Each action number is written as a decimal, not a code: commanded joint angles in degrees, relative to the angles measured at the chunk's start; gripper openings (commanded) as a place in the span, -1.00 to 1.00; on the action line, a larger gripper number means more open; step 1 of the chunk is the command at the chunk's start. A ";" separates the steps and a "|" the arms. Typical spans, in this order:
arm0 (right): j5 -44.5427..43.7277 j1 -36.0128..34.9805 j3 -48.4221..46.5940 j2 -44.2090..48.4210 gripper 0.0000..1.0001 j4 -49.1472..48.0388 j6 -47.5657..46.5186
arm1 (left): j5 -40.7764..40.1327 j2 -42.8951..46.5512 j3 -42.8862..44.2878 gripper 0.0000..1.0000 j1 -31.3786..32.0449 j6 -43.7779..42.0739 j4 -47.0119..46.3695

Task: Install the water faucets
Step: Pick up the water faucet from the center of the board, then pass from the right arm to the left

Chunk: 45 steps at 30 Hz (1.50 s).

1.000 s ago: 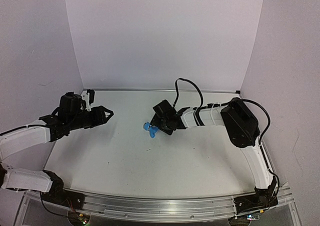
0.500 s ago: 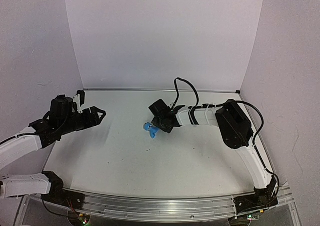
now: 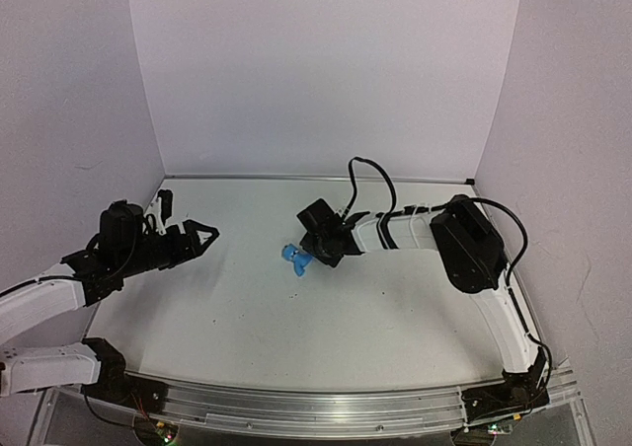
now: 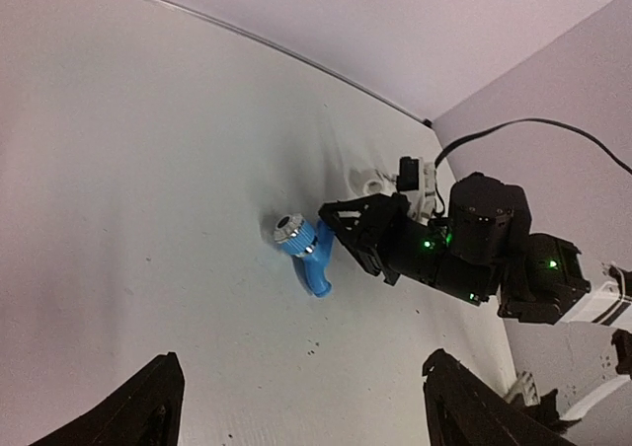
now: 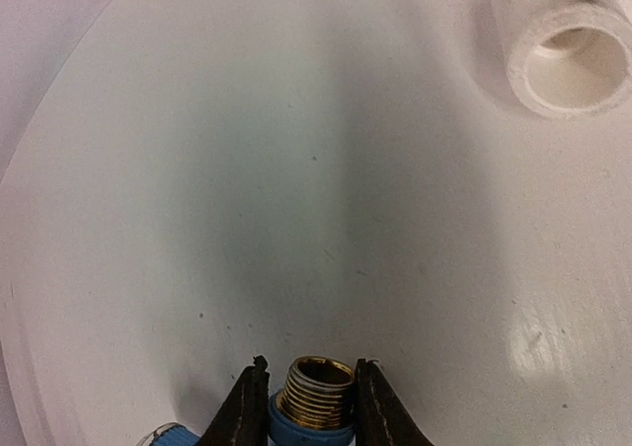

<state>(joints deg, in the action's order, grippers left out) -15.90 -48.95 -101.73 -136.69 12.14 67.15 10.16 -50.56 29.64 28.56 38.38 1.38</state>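
Note:
A blue faucet (image 3: pixel 294 257) lies on the white table, left of centre. My right gripper (image 3: pixel 310 253) is shut on it. In the right wrist view both fingers (image 5: pixel 247 407) clamp the faucet's brass threaded end (image 5: pixel 316 385), which points toward the camera. In the left wrist view the blue faucet (image 4: pixel 304 259) shows its ribbed knob and spout, with the black right gripper (image 4: pixel 341 231) at its right side. My left gripper (image 3: pixel 202 236) hangs open over the left of the table, well short of the faucet, with nothing between its fingertips (image 4: pixel 166 367).
A white cylindrical pipe fitting (image 5: pixel 568 56) lies on the table, seen at the top right of the right wrist view, open end toward the camera. White walls (image 3: pixel 326 71) close the table at the back and both sides.
My right gripper has closed on the blue faucet's threaded end. My left arm has drawn back and lower on the left, and its jaws have opened wider.

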 commanded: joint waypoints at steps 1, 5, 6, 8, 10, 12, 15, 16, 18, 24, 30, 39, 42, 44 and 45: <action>2.26 -0.94 6.63 10.38 -1.00 -10.50 -2.19 | 14.17 -7.51 0.98 0.75 0.07 1.06 -10.95; 3.38 -1.30 10.77 15.23 -1.00 -15.56 -3.70 | 19.31 -17.01 3.81 0.73 0.10 0.21 -16.21; 3.72 -1.46 11.53 16.21 -1.00 -16.03 -3.56 | 20.67 -19.80 4.36 0.71 0.22 -0.10 -18.41; 4.34 -1.76 12.76 18.16 -1.00 -16.41 -2.98 | 21.91 -24.20 6.23 0.65 0.99 -1.64 -21.36; 5.07 -1.92 13.71 19.78 -1.00 -16.57 -1.71 | 20.43 -28.34 8.84 0.62 2.40 -4.65 -22.52; 5.90 -1.96 14.37 21.04 -1.00 -16.98 -0.40 | 18.94 -32.32 10.89 0.58 3.57 -5.50 -24.85; 7.15 -2.12 14.24 21.91 -1.00 -17.66 0.10 | 19.21 -36.78 12.94 0.57 5.36 -4.76 -31.27; 7.72 -2.16 14.11 22.05 -1.00 -17.67 0.27 | 18.97 -38.01 13.81 0.57 6.26 -4.90 -32.75; 8.97 -2.33 13.87 22.19 -1.00 -17.67 0.26 | 17.58 -40.12 15.82 0.59 8.01 -5.93 -33.36; 7.44 -3.73 15.77 24.28 -1.00 -17.82 0.42 | 8.55 -42.78 17.72 0.49 11.02 -3.72 -34.66; 5.68 -4.97 16.80 25.29 -1.00 -19.23 2.01 | -2.20 -43.75 17.45 0.01 13.18 0.25 -35.83; 1.95 -6.62 17.27 26.24 -1.00 -21.07 3.45 | -6.86 -45.07 19.09 -0.01 15.82 2.77 -37.34; 1.40 -6.83 17.45 26.47 -1.00 -21.42 3.60 | -7.46 -44.93 19.35 -0.12 15.83 2.92 -37.58; 1.19 -7.03 17.48 26.57 -1.00 -21.63 3.61 | -7.97 -44.66 19.25 -0.29 15.83 3.26 -37.80; 1.19 -7.10 17.60 26.65 -1.00 -21.71 3.63 | -8.29 -44.47 19.13 -0.41 15.83 3.64 -37.84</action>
<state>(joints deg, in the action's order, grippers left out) -13.23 -55.09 -84.22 -114.19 -5.29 70.14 5.72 -95.68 46.19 44.50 41.23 -34.23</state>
